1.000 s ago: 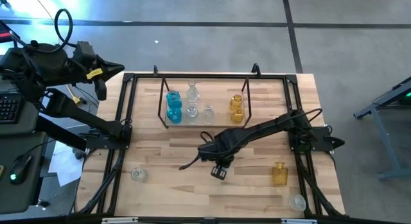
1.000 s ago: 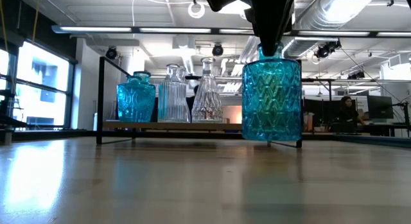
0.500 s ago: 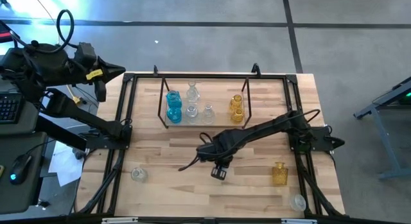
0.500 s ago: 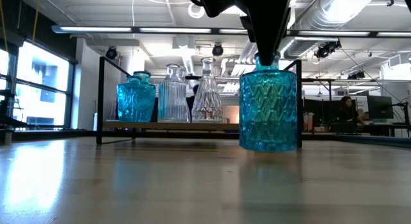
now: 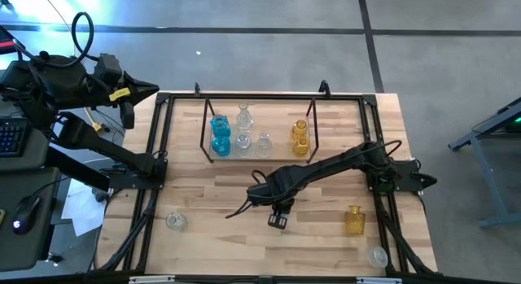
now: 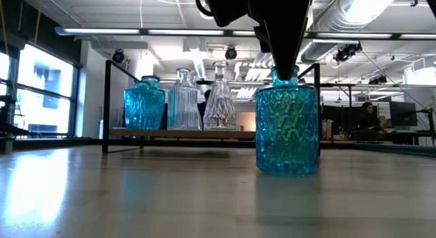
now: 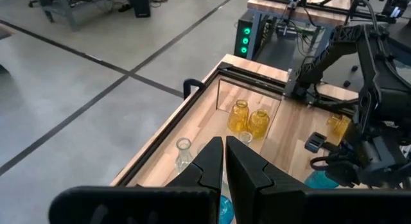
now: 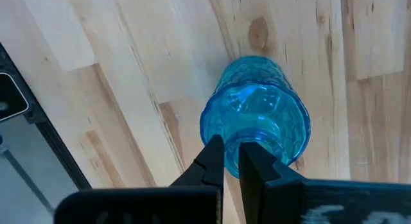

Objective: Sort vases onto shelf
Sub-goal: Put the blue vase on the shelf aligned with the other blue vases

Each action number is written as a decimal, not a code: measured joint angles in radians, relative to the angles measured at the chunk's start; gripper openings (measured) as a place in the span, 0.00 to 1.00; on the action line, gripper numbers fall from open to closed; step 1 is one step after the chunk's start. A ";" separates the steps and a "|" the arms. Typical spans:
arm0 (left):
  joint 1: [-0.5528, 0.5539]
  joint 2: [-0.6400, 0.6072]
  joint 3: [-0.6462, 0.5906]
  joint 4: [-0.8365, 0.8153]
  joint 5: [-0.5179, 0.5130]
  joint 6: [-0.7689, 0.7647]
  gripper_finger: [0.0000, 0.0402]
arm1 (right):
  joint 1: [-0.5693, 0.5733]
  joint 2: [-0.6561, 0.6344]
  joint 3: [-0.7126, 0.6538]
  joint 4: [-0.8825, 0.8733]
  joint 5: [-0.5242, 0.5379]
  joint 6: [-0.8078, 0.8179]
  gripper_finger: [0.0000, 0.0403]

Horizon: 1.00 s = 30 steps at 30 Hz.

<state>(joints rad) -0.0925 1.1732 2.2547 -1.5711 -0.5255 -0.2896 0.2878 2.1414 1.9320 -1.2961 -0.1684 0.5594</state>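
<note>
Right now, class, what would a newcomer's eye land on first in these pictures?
First, the big blue vase standing on the table in front of the shelf, the right gripper shut on its rim from above. Next, the shelf itself, holding blue, clear and amber vases. The left gripper, shut, waits off the table's left side.

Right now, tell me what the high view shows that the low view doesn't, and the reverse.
Only the high view shows the amber vase and two clear vases off the shelf, and the left gripper parked beyond the table's edge. Only the low view shows the blue vase standing under the right gripper. Both show the shelf holding vases.
</note>
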 joint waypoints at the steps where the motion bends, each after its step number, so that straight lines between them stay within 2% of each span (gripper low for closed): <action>1: 0.000 0.000 0.000 0.000 0.000 0.000 0.02 | 0.000 0.000 0.000 0.002 0.000 0.000 0.00; 7: 0.000 0.001 0.000 0.000 0.000 -0.001 0.02 | 0.001 0.002 0.003 0.020 0.000 -0.002 0.09; 21: 0.000 0.008 0.000 0.000 0.023 -0.015 0.02 | 0.001 -0.011 0.003 0.029 -0.011 0.018 0.45; 25: 0.000 0.015 0.000 0.000 0.031 -0.015 0.02 | 0.001 -0.041 0.003 0.022 0.005 0.045 0.49; 30: 0.000 0.029 0.000 0.000 0.033 -0.015 0.02 | 0.001 -0.073 0.004 0.017 0.026 0.075 0.50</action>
<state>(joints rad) -0.0921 1.2023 2.2547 -1.5711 -0.4923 -0.3042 0.2886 2.0682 1.9362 -1.2793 -0.1428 0.6339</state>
